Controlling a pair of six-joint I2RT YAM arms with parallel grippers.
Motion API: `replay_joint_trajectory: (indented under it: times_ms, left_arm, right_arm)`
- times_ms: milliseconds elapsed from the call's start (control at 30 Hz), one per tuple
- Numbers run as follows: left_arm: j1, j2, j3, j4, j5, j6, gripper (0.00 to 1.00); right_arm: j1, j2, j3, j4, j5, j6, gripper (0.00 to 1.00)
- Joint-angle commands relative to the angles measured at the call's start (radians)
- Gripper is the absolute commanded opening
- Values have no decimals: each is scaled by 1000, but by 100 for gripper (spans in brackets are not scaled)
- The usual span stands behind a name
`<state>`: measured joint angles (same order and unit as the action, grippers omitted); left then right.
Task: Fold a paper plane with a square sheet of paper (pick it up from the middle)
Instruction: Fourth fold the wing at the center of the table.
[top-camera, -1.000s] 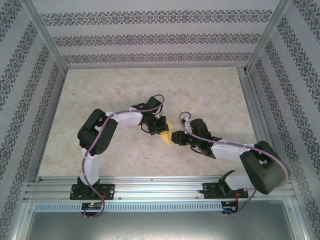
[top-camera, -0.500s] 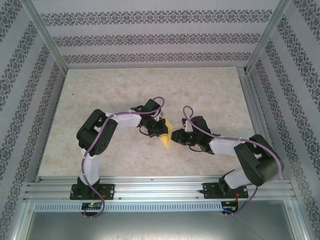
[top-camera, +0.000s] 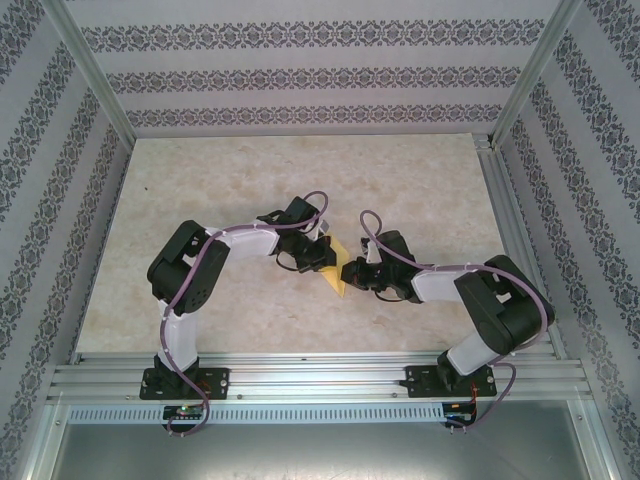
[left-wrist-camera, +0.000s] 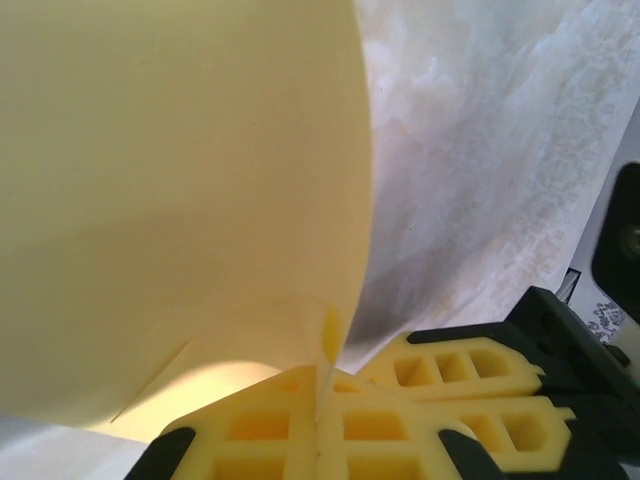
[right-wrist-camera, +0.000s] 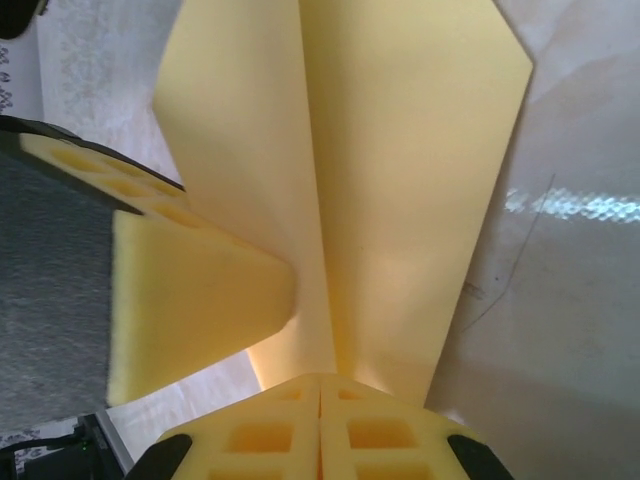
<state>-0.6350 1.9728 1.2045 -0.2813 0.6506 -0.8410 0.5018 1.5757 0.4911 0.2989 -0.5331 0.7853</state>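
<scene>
**mk_folds:** Pale-yellow sheet of paper (top-camera: 336, 268) is pinched btwn both grippers, approx mid-table (top-camera: 250, 180), a bit toward the near edge. Top cam has the left gripper (top-camera: 322, 255) coming in from the far-left side and the right gripper (top-camera: 350, 272) from the right, tips almost meeting on the paper.

**yam_user:** jaws? can't make them out from above tbh

**mk_folds:** Wrist cams sort that. On the left wrist cam the foam pads (left-wrist-camera: 260, 430) are pressed together w/ the paper's edge coming up out of the seam, and the sheet (left-wrist-camera: 180, 200) curves up and over most of the view. So clamped on the paper. The other arm's pads are just beside them, lower right.

**yam_user:** and the right one?

**mk_folds:** Same deal. Right pads (right-wrist-camera: 370, 435) are closed on the bottom of the paper (right-wrist-camera: 400, 200), right where a centre crease starts. The crease runs straight up and the two flaps splay out L and R, w/ both top corners angled. A left-arm pad (right-wrist-camera: 190, 290) presses on the left flap. Marble-look tabletop shows behind it. Can't tell if any edge touches the table.
</scene>
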Motion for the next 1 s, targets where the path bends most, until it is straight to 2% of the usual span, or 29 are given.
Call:
replay_joint_trajectory:
  times_ms: [0,400,600,967]
  left_arm:
    - [12,-8,-2,0,19,55,0]
    - [18,21,-6,-39,-21,128,0]
    - [18,23,-11,-71,-75,171,0]
    - [20,48,-15,-61,-88,182,0]
  right_arm:
    - [2,26,28,-2,20,0,8]
    - [-3,88,36,-31,43,-5,8]
    - [-5,69,50,-30,21,2,9]
    - [-5,-29,57,-63,-18,12,10]
